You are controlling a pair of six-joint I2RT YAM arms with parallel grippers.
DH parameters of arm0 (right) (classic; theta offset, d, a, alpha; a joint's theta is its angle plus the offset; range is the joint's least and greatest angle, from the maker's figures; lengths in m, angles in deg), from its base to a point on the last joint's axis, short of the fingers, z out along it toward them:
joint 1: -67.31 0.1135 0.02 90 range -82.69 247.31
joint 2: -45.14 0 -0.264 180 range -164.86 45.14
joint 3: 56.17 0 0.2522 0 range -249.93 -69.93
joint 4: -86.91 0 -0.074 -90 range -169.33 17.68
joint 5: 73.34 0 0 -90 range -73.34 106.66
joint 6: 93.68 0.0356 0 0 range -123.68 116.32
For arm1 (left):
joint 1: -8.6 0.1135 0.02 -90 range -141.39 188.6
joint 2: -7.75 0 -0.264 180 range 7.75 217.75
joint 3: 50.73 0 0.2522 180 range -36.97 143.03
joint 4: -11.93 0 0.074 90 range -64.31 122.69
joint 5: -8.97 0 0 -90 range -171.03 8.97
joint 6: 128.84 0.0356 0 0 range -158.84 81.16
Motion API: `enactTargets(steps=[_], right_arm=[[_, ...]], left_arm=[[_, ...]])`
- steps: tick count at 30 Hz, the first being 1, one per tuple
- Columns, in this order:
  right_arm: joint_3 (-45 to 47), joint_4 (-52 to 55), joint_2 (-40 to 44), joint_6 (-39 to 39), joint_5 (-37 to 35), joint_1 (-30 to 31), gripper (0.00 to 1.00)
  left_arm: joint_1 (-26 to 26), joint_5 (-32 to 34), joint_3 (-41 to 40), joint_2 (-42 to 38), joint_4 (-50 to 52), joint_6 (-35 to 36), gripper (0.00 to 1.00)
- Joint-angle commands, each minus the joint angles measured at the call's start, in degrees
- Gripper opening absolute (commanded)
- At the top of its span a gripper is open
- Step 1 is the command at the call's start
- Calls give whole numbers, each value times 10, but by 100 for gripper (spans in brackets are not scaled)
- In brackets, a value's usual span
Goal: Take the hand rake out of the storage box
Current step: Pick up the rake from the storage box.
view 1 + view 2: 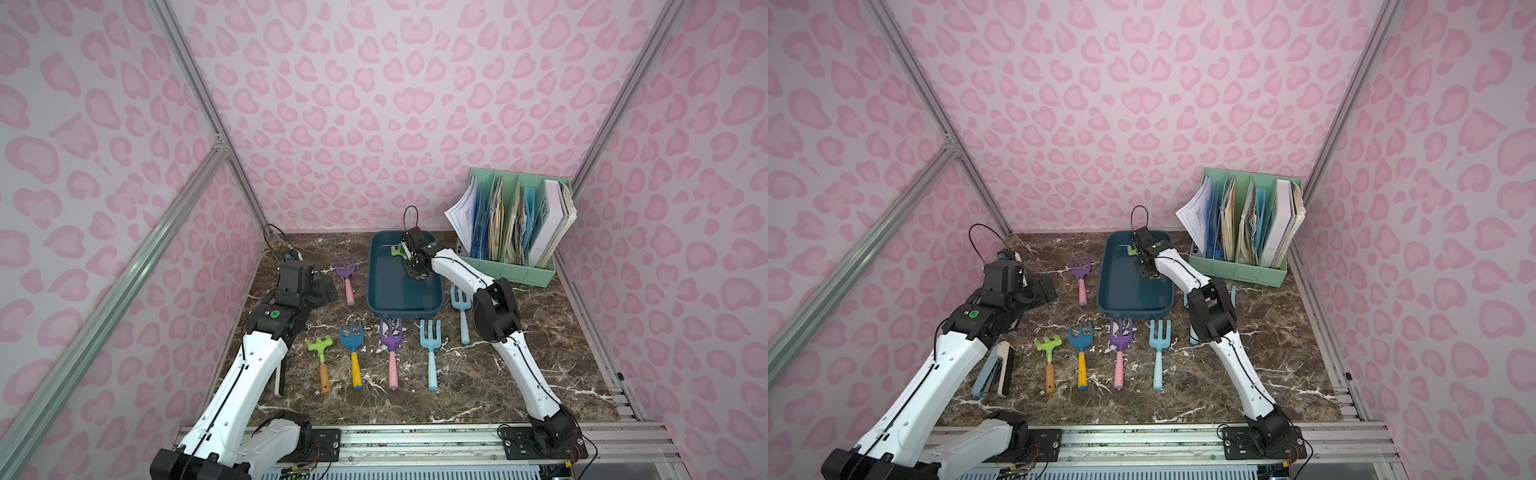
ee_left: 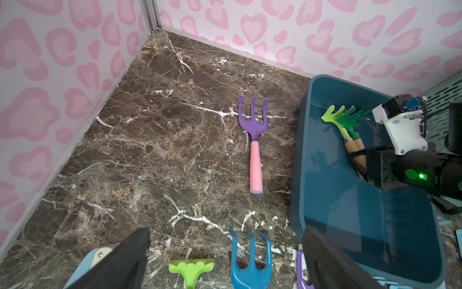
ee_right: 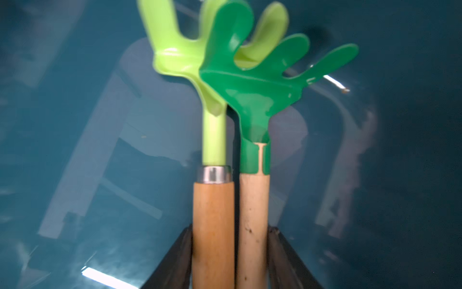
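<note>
Green hand rakes [image 3: 252,87] within right pincer [image 3: 230,245]

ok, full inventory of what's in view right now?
storage box: 1, dark teal-blue, rear centre of the table
green hand rakes: 2, lime and dark green heads, wooden handles, inside the storage box
lime rake: 1, lime head, brown handle, front row, far left
blue fork: 1, blue head, yellow handle, front row
purple forks: 2, purple with pink handles, one left of the box, the other in front of it
light blue forks: 3, light blue, one front row, the others right of the box
stapler: 1, grey-blue and cream, beside the left arm
file organizer: 1, mint green, rear right
table: 1, brown marble
left gripper: 1, black, open, left of the box
right gripper: 1, black, closed on both rake handles
</note>
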Motion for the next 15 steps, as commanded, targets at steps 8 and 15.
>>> enactTargets(steps=[8,15], right_arm=[[179,-16,112,108,50,28,50],[311,-99,231,147,76,23,64]], left_arm=[[1,11,2,4,3,-1,99],[1,11,6,12,5,-1,99]])
